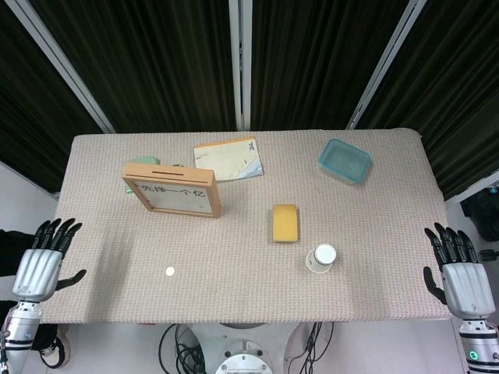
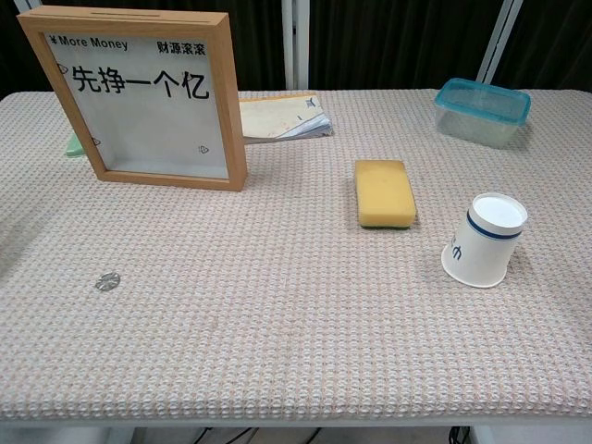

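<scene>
A rectangular table covered in a beige woven cloth (image 1: 109, 296) fills the head view, its near edge toward the robot. The left hand (image 1: 43, 261) hangs just off the table's left edge near the front corner, fingers spread apart and holding nothing. The right hand (image 1: 460, 269) mirrors it off the right edge, fingers likewise apart and empty. Neither hand shows in the chest view.

Nearest the left hand, a small flat silver coin (image 1: 170, 271) lies on the cloth toward the front left, with bare cloth all around it. Nearest the right hand, a white paper cup with a blue band (image 1: 320, 258) stands upside down, its base up and its wide rim on the cloth. Just behind and left of the cup, apart from it, a yellow rectangular sponge (image 1: 284, 223) lies flat, its long axis running front to back.

Further back on the left, a wooden framed money box with black Chinese characters (image 1: 171, 190) stands upright, its face toward the robot, long axis running left to right with a slight skew. Behind it lies a thin booklet (image 1: 228, 160). A clear plastic container with a teal lid (image 1: 344, 161) sits at the back right.
</scene>
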You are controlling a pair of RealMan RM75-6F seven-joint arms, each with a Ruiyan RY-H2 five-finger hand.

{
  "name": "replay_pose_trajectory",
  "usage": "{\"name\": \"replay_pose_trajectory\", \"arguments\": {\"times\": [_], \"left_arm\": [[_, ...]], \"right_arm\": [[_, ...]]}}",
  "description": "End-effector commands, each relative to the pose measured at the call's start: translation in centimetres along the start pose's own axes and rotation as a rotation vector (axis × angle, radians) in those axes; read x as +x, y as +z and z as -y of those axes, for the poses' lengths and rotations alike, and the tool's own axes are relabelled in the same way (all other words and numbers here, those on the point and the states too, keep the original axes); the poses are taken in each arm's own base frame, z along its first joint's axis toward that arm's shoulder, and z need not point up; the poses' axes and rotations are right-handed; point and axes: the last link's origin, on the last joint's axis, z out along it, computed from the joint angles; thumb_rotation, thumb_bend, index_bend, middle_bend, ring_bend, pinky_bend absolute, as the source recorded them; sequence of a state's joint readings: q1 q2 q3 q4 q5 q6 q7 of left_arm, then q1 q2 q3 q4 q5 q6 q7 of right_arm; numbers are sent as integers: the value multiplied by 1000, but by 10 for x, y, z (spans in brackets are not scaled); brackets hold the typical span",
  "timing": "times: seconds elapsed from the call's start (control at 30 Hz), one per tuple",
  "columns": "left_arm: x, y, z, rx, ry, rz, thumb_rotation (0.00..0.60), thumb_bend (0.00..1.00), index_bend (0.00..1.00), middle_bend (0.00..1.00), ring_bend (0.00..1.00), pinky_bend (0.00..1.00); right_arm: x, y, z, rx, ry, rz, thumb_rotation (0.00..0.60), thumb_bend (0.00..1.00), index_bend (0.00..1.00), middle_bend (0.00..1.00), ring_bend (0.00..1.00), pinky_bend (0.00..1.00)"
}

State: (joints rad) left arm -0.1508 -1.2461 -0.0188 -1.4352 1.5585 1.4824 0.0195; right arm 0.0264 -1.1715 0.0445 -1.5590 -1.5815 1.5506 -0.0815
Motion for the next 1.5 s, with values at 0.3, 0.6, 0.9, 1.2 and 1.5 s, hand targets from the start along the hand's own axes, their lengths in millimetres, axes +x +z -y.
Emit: {"name": "replay_pose_trajectory", "arguments": {"times": [0.3, 0.6, 0.9, 1.2, 1.5], "left_arm": [[1, -2, -8, -25, 2, 4, 600, 133, 101, 54, 0, 22], [-5, -4, -32, -134, -18, 51, 600, 133, 106, 54, 0, 61], [-43, -5, -76, -263, -97, 153, 600, 150, 256, 66, 0, 72], [-84, 5, -98, -302, -91, 225, 600, 245, 312, 69, 0, 71], [-100, 16, -103, -276, -156, 258, 600, 297, 343, 69, 0, 62]], "right_arm": [[0, -4, -2, 2, 16, -2, 600, 438, 0, 0, 0, 0], [5, -8, -6, -16, 20, -21, 600, 438, 0, 0, 0, 0], [3, -5, -4, -13, 6, -9, 600, 438, 0, 0, 0, 0], [0, -4, -4, -17, -7, 7, 600, 437, 0, 0, 0, 0], [-4, -3, -7, -28, -7, 18, 600, 438, 0, 0, 0, 0]]}}
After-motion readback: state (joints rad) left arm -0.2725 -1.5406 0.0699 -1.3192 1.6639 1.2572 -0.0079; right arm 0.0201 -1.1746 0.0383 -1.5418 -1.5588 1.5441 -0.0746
